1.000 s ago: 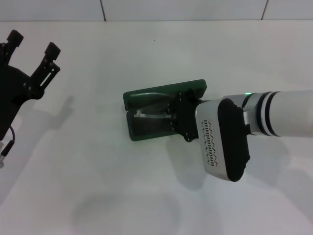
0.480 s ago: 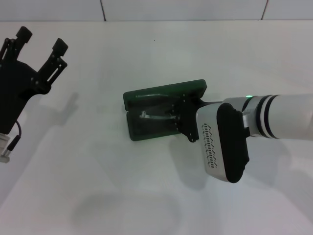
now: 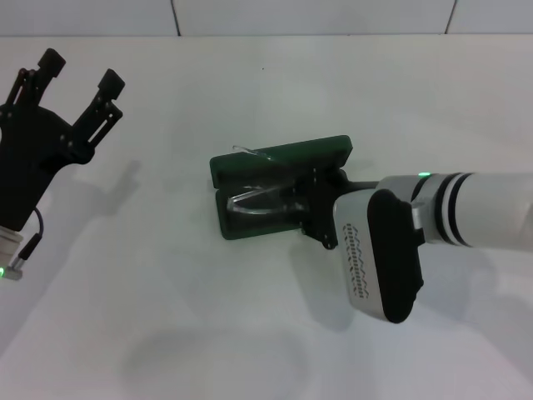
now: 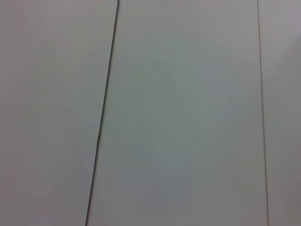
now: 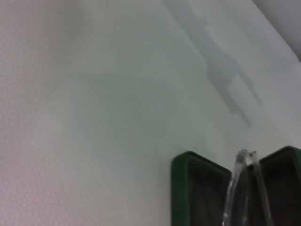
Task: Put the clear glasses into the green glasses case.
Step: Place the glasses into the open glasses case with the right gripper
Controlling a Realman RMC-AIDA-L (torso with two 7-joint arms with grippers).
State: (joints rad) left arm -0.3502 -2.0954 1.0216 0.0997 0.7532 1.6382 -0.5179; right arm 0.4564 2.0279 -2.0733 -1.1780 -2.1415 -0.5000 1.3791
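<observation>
The green glasses case (image 3: 283, 157) lies open in the middle of the white table, its lid tilted up at the far side. The clear glasses (image 3: 256, 198) sit tilted in its dark tray, with one thin arm tip poking up over the lid's left end. My right gripper (image 3: 310, 207) reaches in from the right, over the tray's right half, and is opening to let go of the glasses. In the right wrist view the glasses' arms (image 5: 242, 188) run out over the case's green rim (image 5: 180, 188). My left gripper (image 3: 81, 70) hangs open at the far left, well away from the case.
The white table (image 3: 166, 317) spreads all round the case. A wall with dark tile seams (image 3: 175, 17) runs along the back edge. The left wrist view shows only pale panels with thin seams (image 4: 101, 132).
The glasses have tipped, and one arm tip now pokes over the lid's left end. The right gripper drew slightly back towards me. The left gripper drifted right and a little nearer.
</observation>
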